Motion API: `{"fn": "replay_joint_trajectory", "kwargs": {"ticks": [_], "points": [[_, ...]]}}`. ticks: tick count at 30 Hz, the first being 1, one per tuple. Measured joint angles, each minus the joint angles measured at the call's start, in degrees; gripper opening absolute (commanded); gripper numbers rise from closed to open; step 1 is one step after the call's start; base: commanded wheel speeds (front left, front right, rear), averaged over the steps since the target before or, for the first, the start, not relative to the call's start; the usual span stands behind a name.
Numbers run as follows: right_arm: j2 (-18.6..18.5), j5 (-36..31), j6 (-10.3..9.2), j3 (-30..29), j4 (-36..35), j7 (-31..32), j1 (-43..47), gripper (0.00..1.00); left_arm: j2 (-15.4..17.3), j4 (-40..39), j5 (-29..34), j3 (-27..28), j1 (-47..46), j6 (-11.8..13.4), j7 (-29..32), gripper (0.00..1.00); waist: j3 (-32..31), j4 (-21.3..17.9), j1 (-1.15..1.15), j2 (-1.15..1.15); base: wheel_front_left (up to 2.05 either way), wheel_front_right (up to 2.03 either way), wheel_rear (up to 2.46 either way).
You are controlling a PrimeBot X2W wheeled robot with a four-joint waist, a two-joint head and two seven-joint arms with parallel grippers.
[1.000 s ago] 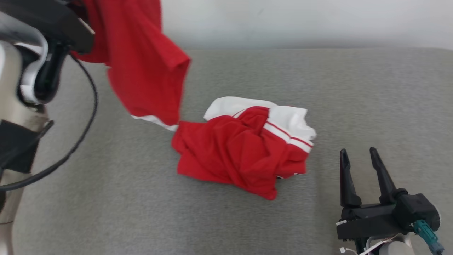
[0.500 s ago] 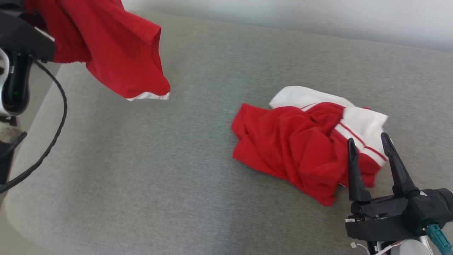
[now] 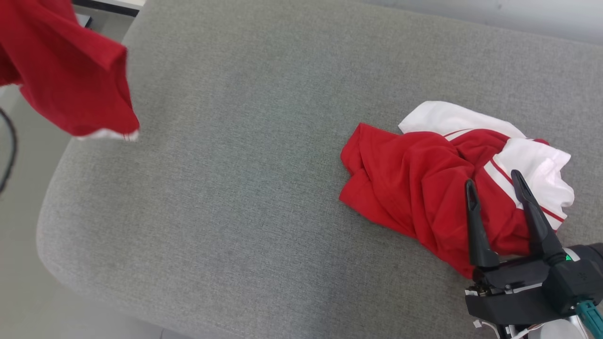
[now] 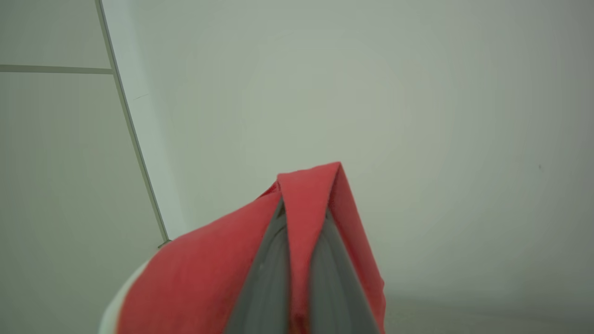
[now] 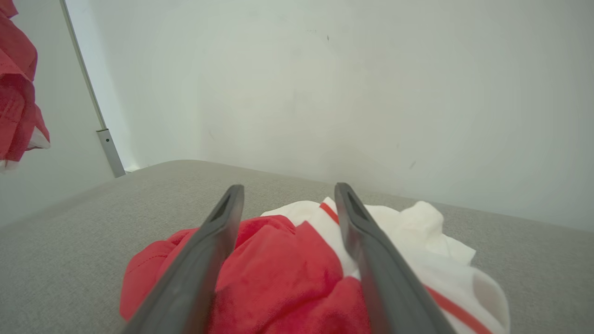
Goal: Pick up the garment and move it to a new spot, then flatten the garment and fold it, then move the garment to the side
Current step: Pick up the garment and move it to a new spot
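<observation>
Hanging from the left pincer (image 4: 306, 218), the garment (image 3: 70, 80) is clear of the worktop (image 3: 235, 197). A red fold is clamped between the two closed fingers and the rest drapes down over and below them, its white-trimmed hem lowest. In the head view the cloth hangs near the worktop's far left corner, partly past the edge, touching nothing.

The right pincer (image 3: 493, 181) is spread as wide as it goes and holds nothing. Directly ahead of it and beneath its fingertips lies a crumpled red-and-white heap (image 3: 414, 188). The fingers straddle the heap's near side, and whether they brush the cloth cannot be told. Heap and garment are well apart, with a bare stretch of worktop between the two pincers.

As for progress, the pick-up looks done, since the garment is aloft in a firm pinch and free of the heap. The carry to a new spot seems under way but not finished, because nothing of the garment rests on the worktop. Everything after that is left: laying it down, spreading it flat, folding it, and sliding it aside.

The bare patch below and to the right of the left pincer looks the likely place to set it down. The free right pincer will probably be needed for a second corner, as one pinch leaves the cloth bunched.
</observation>
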Motion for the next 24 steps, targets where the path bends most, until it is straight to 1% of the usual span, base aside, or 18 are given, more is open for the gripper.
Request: {"fn": "replay_joint_trajectory", "kwargs": {"ticks": [4,8,14,20,24], "points": [[-0.3,0.1,0.00,0.7,-2.1,1.2,-0.3,1.00,1.2,1.6,-0.3,1.2,0.0,0.3,-1.5,0.00,0.9,-0.6,0.00,0.00,0.00,0.00,0.00],[-1.2,0.1,0.00,1.1,-4.5,2.4,-0.8,1.00,0.3,4.9,-1.0,1.8,0.3,0.0,-3.0,0.00,2.1,-1.5,0.00,0.00,0.00,0.00,0.00],[-2.8,0.0,0.00,1.5,-7.7,4.4,-1.1,1.00,-4.2,11.3,-1.6,1.4,1.8,-1.1,-5.0,0.00,4.1,-3.3,0.00,0.00,0.00,0.00,0.00],[-3.5,0.0,0.00,2.4,-10.2,5.8,-1.9,1.00,-9.3,20.2,-0.7,-0.4,2.9,-2.5,-5.6,0.00,6.0,-5.1,0.00,0.00,0.00,0.00,0.00],[-3.5,0.0,0.00,3.6,-11.4,6.5,-2.6,1.00,-11.5,26.6,-0.8,-1.4,3.2,-3.6,-5.7,0.00,6.9,-6.4,0.00,0.00,0.00,0.00,0.00]]}}
